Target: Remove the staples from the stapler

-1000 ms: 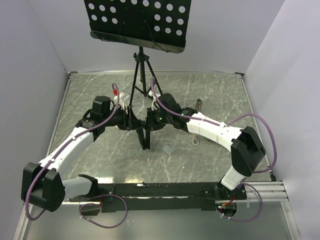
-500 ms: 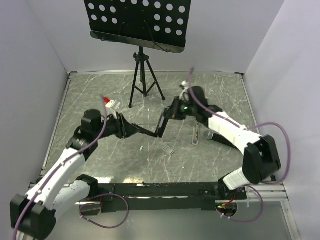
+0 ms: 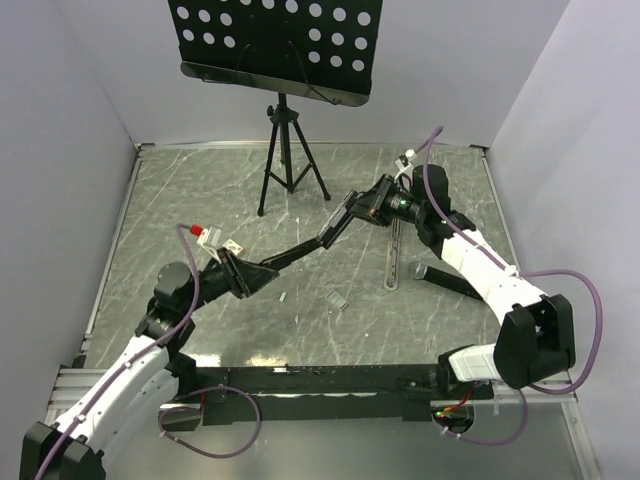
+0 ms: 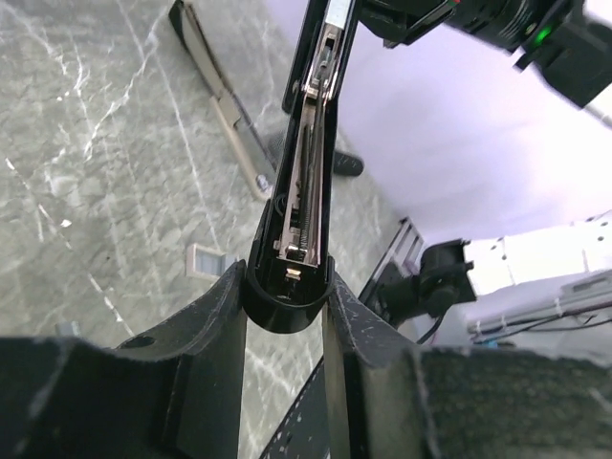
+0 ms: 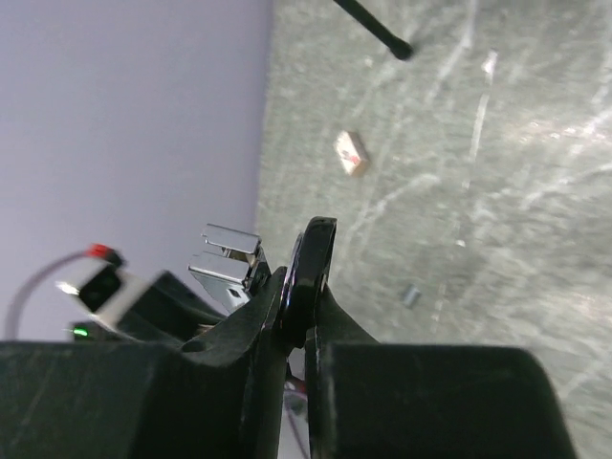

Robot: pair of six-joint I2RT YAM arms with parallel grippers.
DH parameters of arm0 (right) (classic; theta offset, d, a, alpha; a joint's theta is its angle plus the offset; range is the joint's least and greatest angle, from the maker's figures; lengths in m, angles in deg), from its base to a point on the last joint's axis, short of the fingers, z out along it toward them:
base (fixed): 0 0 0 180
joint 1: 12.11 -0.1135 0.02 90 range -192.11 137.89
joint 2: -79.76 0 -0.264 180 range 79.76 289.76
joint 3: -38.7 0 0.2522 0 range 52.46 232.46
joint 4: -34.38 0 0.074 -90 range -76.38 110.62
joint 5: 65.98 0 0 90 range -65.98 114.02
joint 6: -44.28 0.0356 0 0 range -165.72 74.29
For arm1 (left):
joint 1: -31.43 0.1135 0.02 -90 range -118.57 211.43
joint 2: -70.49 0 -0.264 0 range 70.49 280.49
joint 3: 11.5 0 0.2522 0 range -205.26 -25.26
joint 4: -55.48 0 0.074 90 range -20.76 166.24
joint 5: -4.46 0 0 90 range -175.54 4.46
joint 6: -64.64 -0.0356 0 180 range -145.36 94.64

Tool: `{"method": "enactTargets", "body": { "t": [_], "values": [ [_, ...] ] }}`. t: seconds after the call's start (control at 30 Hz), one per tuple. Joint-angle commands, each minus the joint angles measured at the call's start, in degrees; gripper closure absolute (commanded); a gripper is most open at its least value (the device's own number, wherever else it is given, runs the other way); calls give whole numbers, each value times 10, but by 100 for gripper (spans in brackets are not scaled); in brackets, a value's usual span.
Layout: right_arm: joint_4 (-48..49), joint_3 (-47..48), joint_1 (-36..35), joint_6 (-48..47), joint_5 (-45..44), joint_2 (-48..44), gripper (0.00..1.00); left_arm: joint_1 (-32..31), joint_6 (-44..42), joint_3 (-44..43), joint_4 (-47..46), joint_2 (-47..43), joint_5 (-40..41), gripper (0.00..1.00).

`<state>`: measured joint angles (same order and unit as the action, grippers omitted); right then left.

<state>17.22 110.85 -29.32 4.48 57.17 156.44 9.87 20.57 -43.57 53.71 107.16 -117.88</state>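
Note:
The black stapler (image 3: 300, 250) hangs above the table, spread open into two bars between my grippers. My left gripper (image 3: 237, 274) is shut on the rounded end of the lower bar (image 4: 306, 191), whose silvery channel and spring face the left wrist camera; its fingers (image 4: 222, 311) pinch that end at the gripper (image 4: 284, 292). My right gripper (image 3: 366, 206) is shut on the upper bar's thin black edge (image 5: 312, 263), at the gripper (image 5: 304, 298), with a chrome part (image 5: 228, 256) beside it. The staples (image 3: 338, 298), a tiny pale block, lie on the table below and also show in the left wrist view (image 4: 208, 259).
A long silvery bar (image 3: 393, 258) and a black rod (image 3: 440, 276) lie on the table at right. A tiny grey piece (image 3: 284, 296) lies left of the staples. A black tripod (image 3: 288, 165) with a perforated music stand (image 3: 272, 45) stands at the back.
The grippers were together at the table's centre. The left one drew back a little to the near side and the right one went far right, unfolding the stapler between them.

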Motion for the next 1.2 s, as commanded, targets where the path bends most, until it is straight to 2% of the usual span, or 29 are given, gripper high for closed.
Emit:
{"method": "enactTargets", "body": {
  "t": [0.0,0.03,0.07,0.13,0.17,0.33,0.43,0.67,0.8,0.93,1.0,1.13,1.17],
  "values": [
    [185,6,46,61,-25,-64,100,2,93,63,-42,-33,54,97],
    [201,7,46,68,-18,-66,100,1,87,69,-43,-31,50,92],
    [200,11,46,70,-16,-68,100,0,86,67,-22,-26,55,83],
    [190,25,46,66,-13,-69,100,-1,93,74,-17,-21,57,77],
    [193,26,46,71,-12,-71,100,-4,96,78,-26,-23,57,70],
    [230,9,46,90,-2,-78,100,-10,98,88,-44,-27,70,57],
    [320,-16,45,139,41,-68,100,-13,88,74,-47,9,58,49],
    [305,-21,46,114,60,-69,100,-20,66,50,-12,25,64,40],
    [315,-17,47,96,98,-65,100,-20,5,-15,75,6,77,36],
    [322,-23,45,65,154,-58,100,-19,-62,-97,201,9,89,31],
    [377,-40,44,71,210,-49,100,-19,-96,-140,220,22,69,30],
    [372,-39,35,42,270,-35,100,-19,-152,-209,251,63,-2,28],
    [368,-41,32,35,277,-36,100,-19,-166,-227,249,72,-51,28]
  ]
}}
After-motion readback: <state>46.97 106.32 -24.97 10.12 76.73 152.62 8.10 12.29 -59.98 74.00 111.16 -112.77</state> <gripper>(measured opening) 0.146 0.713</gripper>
